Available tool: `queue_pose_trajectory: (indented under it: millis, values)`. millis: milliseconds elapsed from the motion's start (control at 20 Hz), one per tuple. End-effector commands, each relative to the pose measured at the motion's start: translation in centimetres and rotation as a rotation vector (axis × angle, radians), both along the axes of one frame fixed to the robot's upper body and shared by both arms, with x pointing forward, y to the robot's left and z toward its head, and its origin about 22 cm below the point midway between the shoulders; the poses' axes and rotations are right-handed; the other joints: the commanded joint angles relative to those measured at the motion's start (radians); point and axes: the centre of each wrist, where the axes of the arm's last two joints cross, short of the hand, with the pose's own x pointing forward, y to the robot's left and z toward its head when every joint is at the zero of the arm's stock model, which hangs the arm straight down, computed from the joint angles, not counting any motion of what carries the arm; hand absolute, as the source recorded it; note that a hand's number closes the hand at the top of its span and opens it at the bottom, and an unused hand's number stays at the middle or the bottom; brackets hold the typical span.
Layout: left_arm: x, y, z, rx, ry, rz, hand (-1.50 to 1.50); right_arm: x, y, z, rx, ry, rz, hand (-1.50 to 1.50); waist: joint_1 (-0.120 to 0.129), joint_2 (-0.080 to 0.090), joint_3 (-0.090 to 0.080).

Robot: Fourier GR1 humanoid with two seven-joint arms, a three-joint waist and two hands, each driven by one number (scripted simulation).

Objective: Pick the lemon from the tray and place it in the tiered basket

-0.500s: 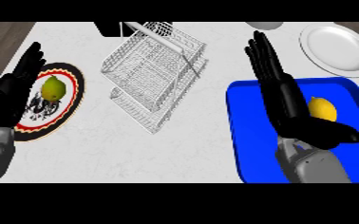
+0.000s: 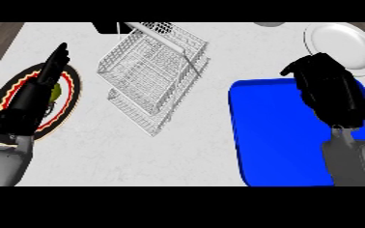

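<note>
The blue tray (image 2: pixel 274 140) lies at the right of the counter. My right hand (image 2: pixel 324 89) hovers over its far right part with fingers curled downward. The lemon shows nowhere on the tray; it sits hidden beneath that curled hand. The white wire tiered basket (image 2: pixel 153 72) stands at the centre, left of the tray and apart from the hand. At the far left my left hand (image 2: pixel 35 96) stays open, fingers straight, resting over a dark plate.
The dark plate (image 2: pixel 68 104) with a red and yellow rim holds a yellow-green fruit (image 2: pixel 55 91) partly behind my left hand. A white plate (image 2: pixel 335 36) sits at the back right, just beyond the tray. A grey object (image 2: pixel 269 24) peeks in at the top edge.
My right hand went from straight fingers beside the lemon to curled fingers over it, and the lemon is hidden now. The left hand has moved right, further over the plate.
</note>
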Motion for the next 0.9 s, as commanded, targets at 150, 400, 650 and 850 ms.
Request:
queue_pose_trajectory:
  millis: [150,400,650,850]
  values:
    - [-2.0,-1.9,-2.5,0.024,-0.022,-0.066,0.0,0.2,-13.3,-0.8,0.295,0.09,-0.052,-1.5,0.025,-0.006,-0.004]
    - [-1.8,-3.6,-2.3,0.024,-0.013,-0.096,0.0,-0.8,-19.3,2.1,-0.072,0.201,0.169,-1.5,0.031,-0.003,-0.004]
    - [-2.2,-4.4,-2.9,0.019,-0.015,-0.108,0.0,-2.0,-22.7,9.0,-0.536,0.354,0.281,-1.5,0.041,-0.003,-0.006]
    - [-2.0,-3.5,-2.6,0.032,-0.019,-0.1,0.0,-3.3,-25.2,11.8,-0.741,0.416,0.367,-1.5,0.037,-0.003,-0.005]
